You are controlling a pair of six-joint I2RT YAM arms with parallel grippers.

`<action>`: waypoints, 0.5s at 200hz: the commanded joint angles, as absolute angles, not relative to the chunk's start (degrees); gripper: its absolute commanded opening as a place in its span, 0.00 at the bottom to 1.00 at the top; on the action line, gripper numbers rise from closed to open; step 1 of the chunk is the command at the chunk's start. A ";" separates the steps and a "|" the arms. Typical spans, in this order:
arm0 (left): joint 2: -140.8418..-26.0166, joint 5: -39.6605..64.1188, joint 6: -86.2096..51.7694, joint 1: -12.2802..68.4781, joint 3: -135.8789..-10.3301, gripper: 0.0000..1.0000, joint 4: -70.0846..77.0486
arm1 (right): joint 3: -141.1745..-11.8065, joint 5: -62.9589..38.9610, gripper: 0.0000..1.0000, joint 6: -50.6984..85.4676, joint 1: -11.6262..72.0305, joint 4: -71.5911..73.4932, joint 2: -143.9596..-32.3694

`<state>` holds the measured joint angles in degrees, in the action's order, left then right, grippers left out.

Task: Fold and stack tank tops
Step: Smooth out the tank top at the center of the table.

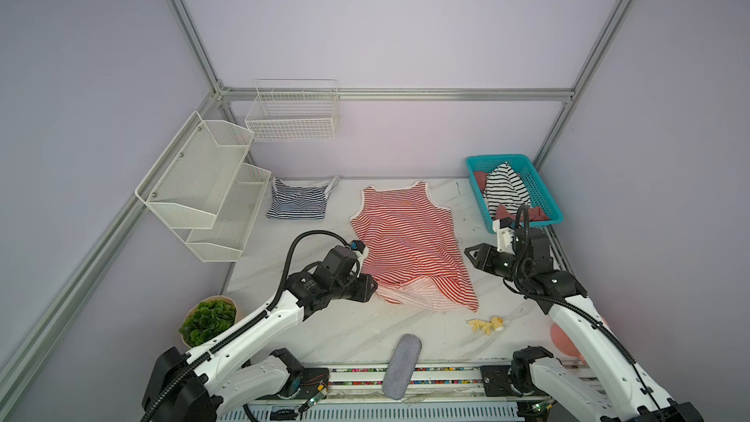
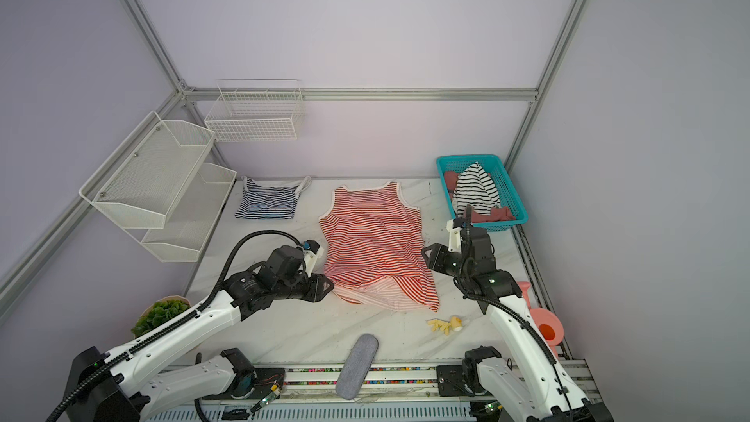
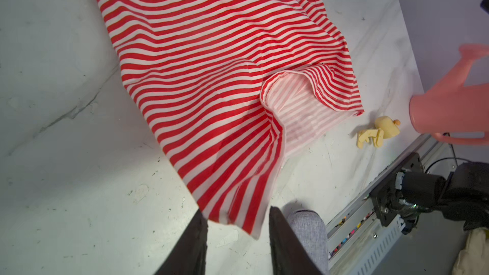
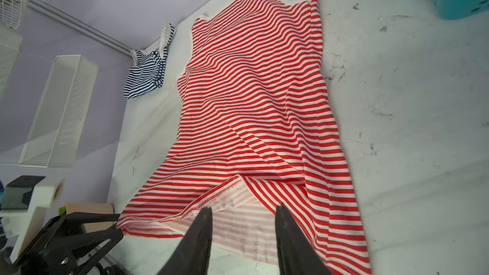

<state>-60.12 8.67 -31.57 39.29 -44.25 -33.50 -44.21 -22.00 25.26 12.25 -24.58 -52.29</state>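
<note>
marble tabletop point(image 1: 324, 330), rumpled red-striped tank top point(image 1: 406, 237)

Landmark: spread tank top point(image 1: 410, 245), flat at mid-table point(image 1: 324, 330), neck end to the rear, hem to the front.

- Behind-left, against the rear wall, well apart: folded tank top point(image 1: 299, 201).
- Behind-right, in the table's rear corner: crate point(image 1: 546, 192), heap of clothing point(image 1: 505, 192) inside.
- Left, on the side wall: two-tier rack point(image 1: 211, 192).
- Behind-left, up on the rear wall: wire basket point(image 1: 292, 115).
- At the front-left hem corner: left gripper point(image 1: 372, 288), corner lying between parted jaws.
- Just beside the right edge: right gripper point(image 1: 470, 252), jaws parted.
- Front-right, near the hem, not touching: toy point(image 1: 487, 324).
- Farther right, at the table edge: watering can point(image 2: 544, 322).
- In front, overhanging the table's front edge: felt case point(image 1: 401, 365).
- Front-left, at the table corner: potted plant point(image 1: 207, 320).
</note>
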 commanded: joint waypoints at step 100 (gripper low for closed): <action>-55.53 8.84 -36.37 43.14 -42.16 0.44 -44.99 | -41.81 -26.99 0.42 19.15 15.08 -27.29 -61.13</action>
<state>-60.31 9.15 -34.85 42.87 -44.23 -41.12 -42.19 -26.87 21.71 13.43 -25.36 -59.59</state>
